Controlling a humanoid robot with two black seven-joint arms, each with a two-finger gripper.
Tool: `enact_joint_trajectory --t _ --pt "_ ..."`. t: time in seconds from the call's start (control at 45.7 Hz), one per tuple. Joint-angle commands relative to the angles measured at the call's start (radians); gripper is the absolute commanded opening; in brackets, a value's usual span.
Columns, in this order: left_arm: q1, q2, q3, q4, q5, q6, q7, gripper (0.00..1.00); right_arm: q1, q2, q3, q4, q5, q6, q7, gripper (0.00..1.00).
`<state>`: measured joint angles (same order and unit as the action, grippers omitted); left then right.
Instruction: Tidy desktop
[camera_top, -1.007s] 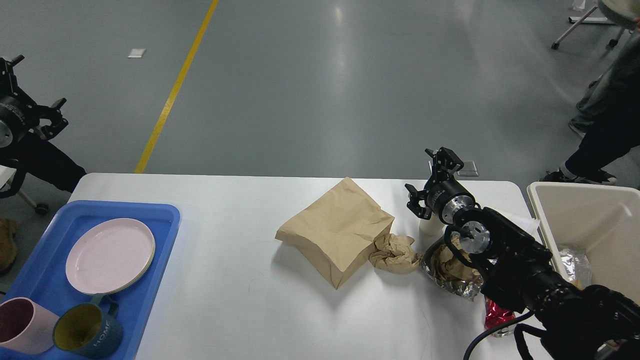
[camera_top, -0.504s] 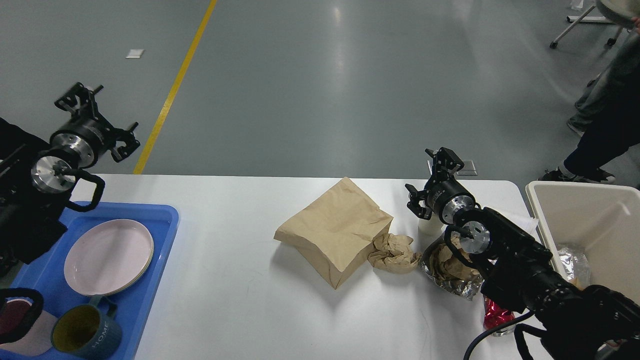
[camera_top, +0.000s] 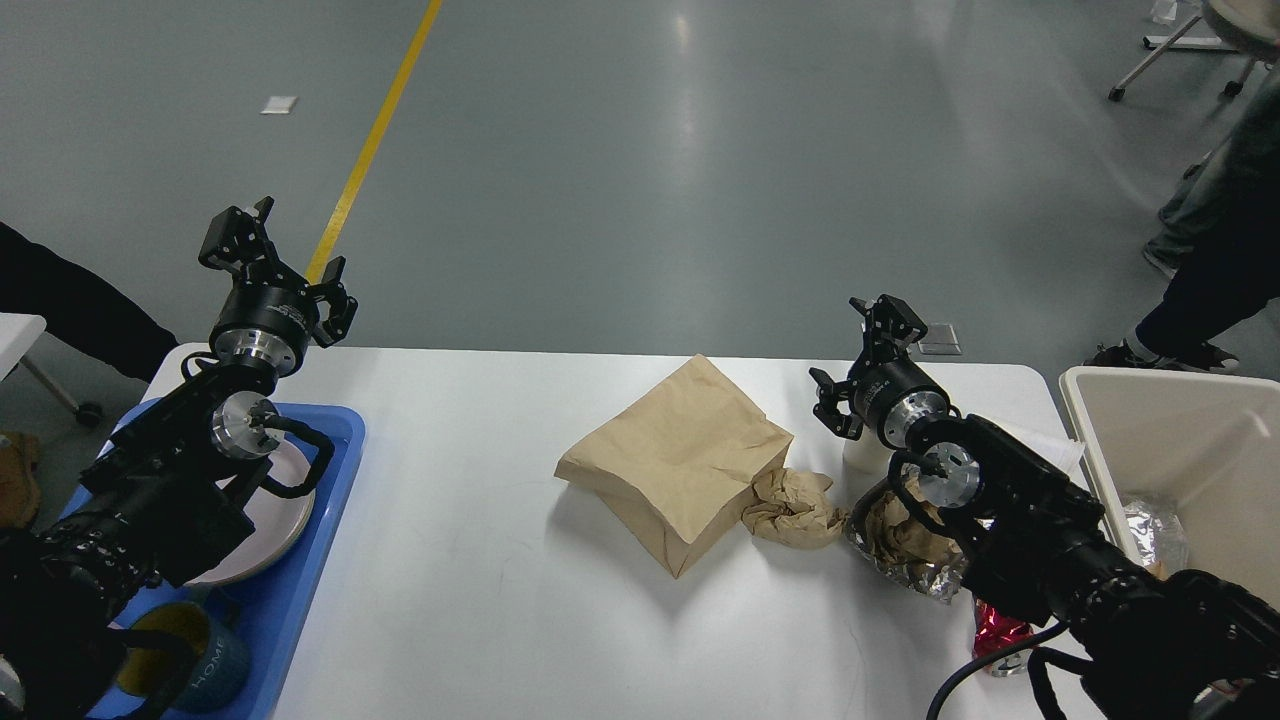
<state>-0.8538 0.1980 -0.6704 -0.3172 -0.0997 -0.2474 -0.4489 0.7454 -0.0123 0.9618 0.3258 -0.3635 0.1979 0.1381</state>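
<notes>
White desktop (camera_top: 480, 600) — one paper bag (camera_top: 675, 460), two crumpled wrappers (camera_top: 790, 508).

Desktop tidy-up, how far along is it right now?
Done: pink plate and mug sit in the blue tray; some foil lies in the beige bin. In hand: nothing. Left on the desktop: brown paper bag, crumpled paper, foil wrapper.

Glossy grey floor (camera_top: 700, 180) with a yellow line (camera_top: 375, 140).
</notes>
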Motion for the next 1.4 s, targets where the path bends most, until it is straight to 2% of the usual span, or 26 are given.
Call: enact_joint_trajectory --t 0.0,0.153,0.328,0.613,0.679,0.81,0.985,1.095,1.379 --pt "-0.001 -0.028 0.008 0.001 0.058 0.013 -0.079 0.96 0.0 0.0 0.0 0.001 0.0 0.0 0.0 1.0" --pt "0.001 -0.046 0.006 0.001 0.072 0.042 -0.085 0.96 0.0 0.0 0.0 0.001 0.0 0.0 0.0 1.0" --pt "0.001 -0.065 0.005 0.001 0.074 0.043 -0.094 0.96 0.0 0.0 0.0 0.001 0.0 0.0 0.0 1.0" --pt "0.018 -0.088 -0.008 0.001 0.06 0.03 -0.085 0.96 0.0 0.0 0.0 -0.001 0.0 0.0 0.0 1.0" --pt "0.022 -0.088 0.003 0.001 0.06 0.014 -0.073 0.96 0.0 0.0 0.0 -0.001 0.0 0.0 0.0 1.0" --pt "0.032 -0.086 -0.008 0.001 0.058 -0.046 -0.005 0.96 0.0 0.0 0.0 0.001 0.0 0.0 0.0 1.0" --pt "0.044 -0.088 -0.058 0.001 0.034 -0.124 0.039 0.96 0.0 0.0 0.0 0.001 0.0 0.0 0.0 1.0" --pt "0.053 -0.088 -0.098 0.001 0.02 -0.13 0.076 0.96 -0.001 0.0 0.0 0.001 0.0 0.0 0.0 1.0" --pt "0.071 -0.112 -0.155 0.001 0.002 -0.133 0.071 0.96 0.0 0.0 0.0 -0.001 0.0 0.0 0.0 1.0"
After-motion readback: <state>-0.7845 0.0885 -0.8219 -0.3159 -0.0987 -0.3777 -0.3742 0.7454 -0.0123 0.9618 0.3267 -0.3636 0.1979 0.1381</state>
